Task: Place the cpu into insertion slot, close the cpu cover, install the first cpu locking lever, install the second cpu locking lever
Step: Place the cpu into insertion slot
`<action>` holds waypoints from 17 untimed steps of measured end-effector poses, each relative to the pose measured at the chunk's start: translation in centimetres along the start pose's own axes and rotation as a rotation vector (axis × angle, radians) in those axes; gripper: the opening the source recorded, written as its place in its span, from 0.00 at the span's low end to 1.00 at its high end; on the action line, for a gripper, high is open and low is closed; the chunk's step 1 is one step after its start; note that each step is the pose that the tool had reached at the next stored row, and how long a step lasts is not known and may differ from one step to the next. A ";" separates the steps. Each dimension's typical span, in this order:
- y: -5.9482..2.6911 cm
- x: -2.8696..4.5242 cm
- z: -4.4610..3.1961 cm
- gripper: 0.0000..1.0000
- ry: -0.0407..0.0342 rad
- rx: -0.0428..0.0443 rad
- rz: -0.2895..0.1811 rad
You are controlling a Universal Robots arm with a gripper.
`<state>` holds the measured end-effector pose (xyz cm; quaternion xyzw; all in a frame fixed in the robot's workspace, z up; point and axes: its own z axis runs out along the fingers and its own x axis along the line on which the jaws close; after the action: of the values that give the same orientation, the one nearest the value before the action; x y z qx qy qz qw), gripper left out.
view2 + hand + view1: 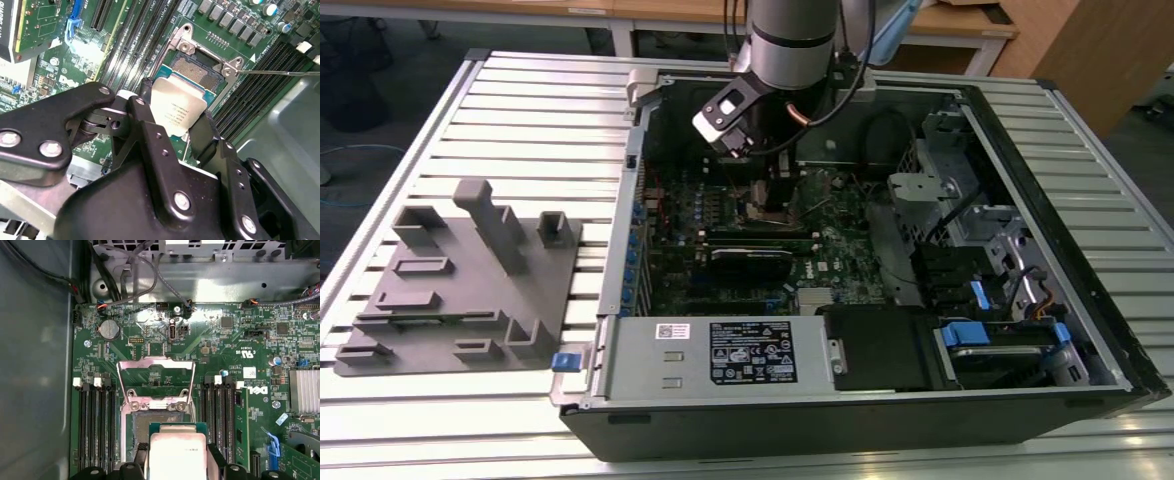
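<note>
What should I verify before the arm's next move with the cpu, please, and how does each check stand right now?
1. Grip on the cpu: ok. The gripper is shut on it, with its fingers on opposite edges.
2. cpu cover open: ok. It is swung up, off the insertion slot.
3. Slot free of debris: ok for the part that shows. The rest lies behind the cpu.
4. cpu square to the slot: cannot tell.
5. cpu seated: not ok. It is held in the gripper, not down in the slot.
</note>
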<state>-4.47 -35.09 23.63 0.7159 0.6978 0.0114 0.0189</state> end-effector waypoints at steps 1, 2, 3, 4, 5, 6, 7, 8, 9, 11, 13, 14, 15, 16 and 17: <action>-0.01 0.03 0.00 0.54 -0.0001 -0.0002 0.000; -0.02 0.12 0.02 0.54 0.0001 -0.0007 0.000; -0.02 0.23 0.03 0.54 0.0001 -0.0009 0.000; -0.03 0.34 0.05 0.54 0.0000 -0.0011 0.000; -0.03 0.45 0.07 0.54 0.0001 -0.0014 0.000; -0.04 0.55 0.10 0.54 0.0002 -0.0019 0.000; -0.04 0.61 0.15 0.54 0.0003 -0.0028 0.000; -0.05 0.63 0.24 0.54 0.0008 -0.0051 0.000; -0.06 0.63 0.33 0.54 0.0009 -0.0092 0.000; -0.10 0.63 0.53 0.54 0.0010 -0.0187 0.000; -0.16 0.64 0.78 0.54 0.0012 -0.0266 0.000; -0.20 0.64 0.94 0.54 0.0012 -0.0282 0.000; -0.23 0.64 1.11 0.54 0.0011 -0.0286 0.000; -0.25 0.64 1.29 0.54 0.0011 -0.0287 0.000; -0.26 0.64 1.47 0.54 0.0009 -0.0287 0.000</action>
<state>-4.65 -34.46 22.14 0.7156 0.6976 0.0218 0.0288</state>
